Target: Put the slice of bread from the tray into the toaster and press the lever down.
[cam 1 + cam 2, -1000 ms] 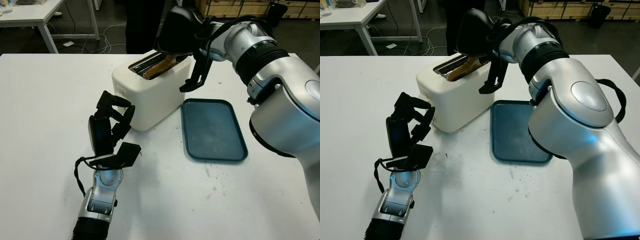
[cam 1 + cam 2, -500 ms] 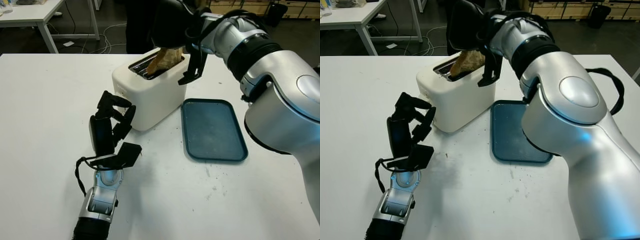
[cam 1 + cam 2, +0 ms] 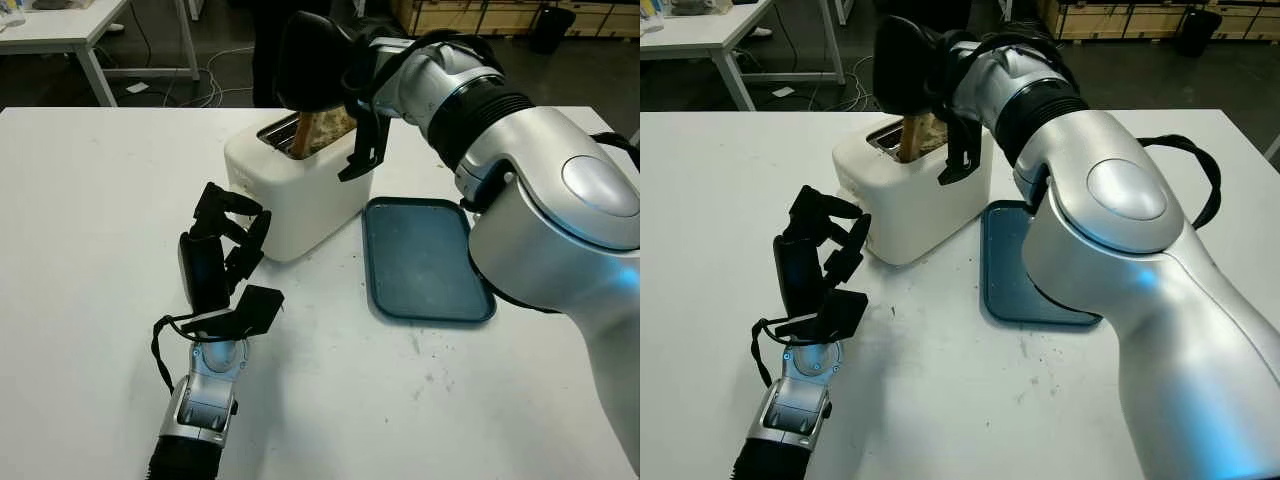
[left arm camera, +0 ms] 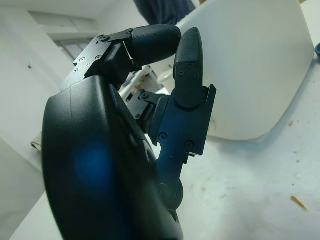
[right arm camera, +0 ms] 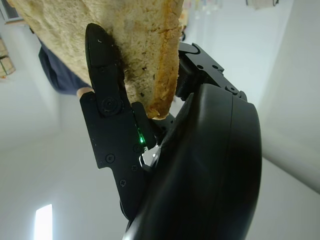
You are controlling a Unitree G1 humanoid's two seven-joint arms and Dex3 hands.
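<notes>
The bread point(image 3: 322, 129) stands on edge, its lower part down in a slot of the toaster point(image 3: 293, 190), so it can slide in rather than lie across the top. The right robot hand point(image 3: 318, 62) grips its upper part from above, fingers point(image 5: 106, 90) pinching the faces to steer it. The tray point(image 3: 425, 259), beside the toaster on the counter point(image 3: 90, 200), holds nothing. The left robot hand point(image 3: 222, 250) waits clenched just beside the toaster's near end, probably placed for the lever.
</notes>
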